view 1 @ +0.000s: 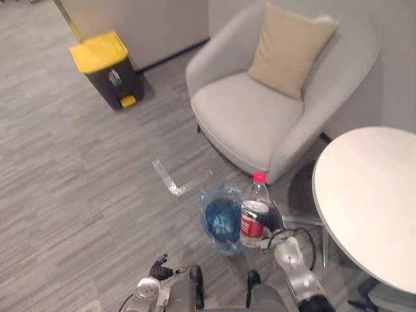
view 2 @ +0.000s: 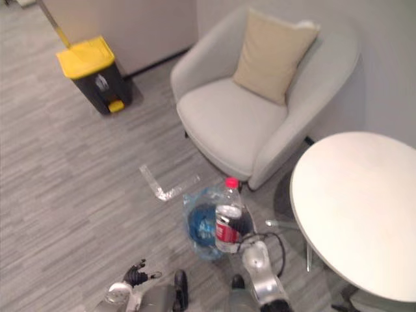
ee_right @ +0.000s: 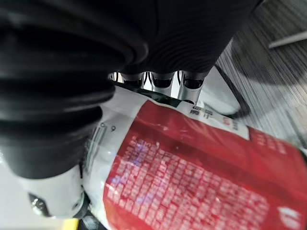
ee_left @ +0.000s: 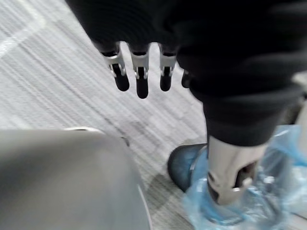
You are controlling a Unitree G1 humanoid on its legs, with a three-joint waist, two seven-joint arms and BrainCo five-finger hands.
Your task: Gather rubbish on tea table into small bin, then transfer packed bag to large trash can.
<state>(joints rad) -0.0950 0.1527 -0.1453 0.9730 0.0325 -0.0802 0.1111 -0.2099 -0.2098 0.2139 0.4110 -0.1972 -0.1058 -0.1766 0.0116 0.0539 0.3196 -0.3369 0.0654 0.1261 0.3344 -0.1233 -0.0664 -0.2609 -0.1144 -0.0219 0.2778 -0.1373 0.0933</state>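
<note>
Grey plank-pattern floor across the whole scene.

- Plastic bottle: red cap, red label, upright at lower centre of the head view. The right hand holds it, fingers wrapped round the labelled body and thumb on the opposite side (right wrist view).
- Small blue bin: on the floor just left of the bottle, lined with a light-blue plastic bag whose crumpled rim stands open. The bottle's base overlaps the bag's right edge; cannot tell whether they touch.
- Left hand: low at bottom left of the head view, well apart from the bin. Fingers hang straight and loose over bare floor, nothing in it.
- Strip of clear tape, an L shape, stuck to the floor up and left of the bin.
- Light grey armchair above the bin, upper centre, with a beige cushion propped against its back.
- Round white table at the right edge.
- Large dark pedal bin with yellow lid, lid closed, upper left by the wall.
</note>
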